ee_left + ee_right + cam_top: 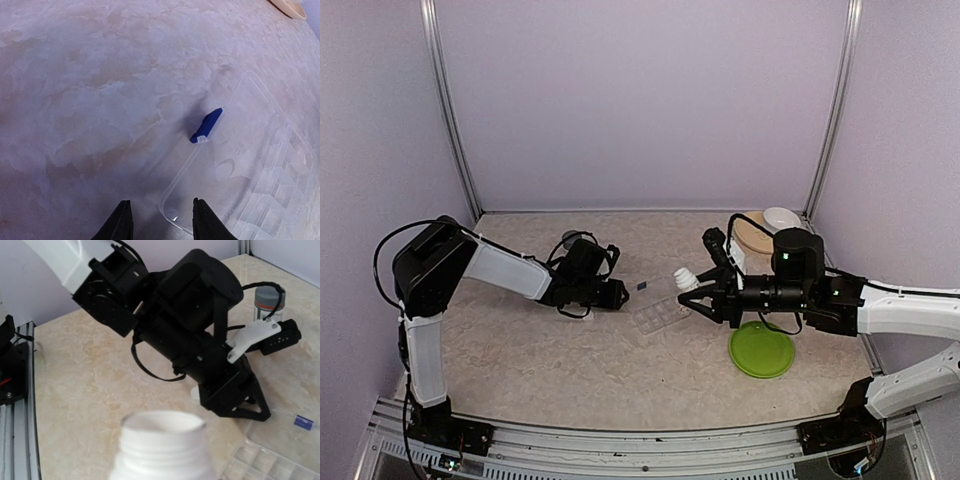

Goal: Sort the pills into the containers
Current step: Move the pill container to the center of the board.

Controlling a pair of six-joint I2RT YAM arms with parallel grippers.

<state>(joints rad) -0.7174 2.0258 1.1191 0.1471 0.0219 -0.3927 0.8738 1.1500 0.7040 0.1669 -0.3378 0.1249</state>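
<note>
Overhead view of a pale marbled surface (550,350) with two robot arms meeting near its centre. The clear pill box (660,312) lies flat there. Its lid is swung open toward 11 o'clock, with a small blue latch (206,125) on the lid's edge.

The left end effector (162,220) sits low at the box's 9 o'clock. Its two black fingers stand apart with a corner of the open lid between them, gripping nothing that shows. It is probably placed there to pin or steady the lid so the compartments (280,200) lie exposed.

The right end effector (690,292) is clamped on an uncapped white bottle (686,278), carried at the box's 1 o'clock with its mouth turned toward the left arm (its wrist camera sees that open mouth, blurred, right in front). The pose looks ready to tip pills over the compartments. No loose pills show anywhere.

A green plate (762,348) lies at the box's 4 o'clock. A white bowl (781,217) sits at 1 o'clock, well apart, by the back wall.
</note>
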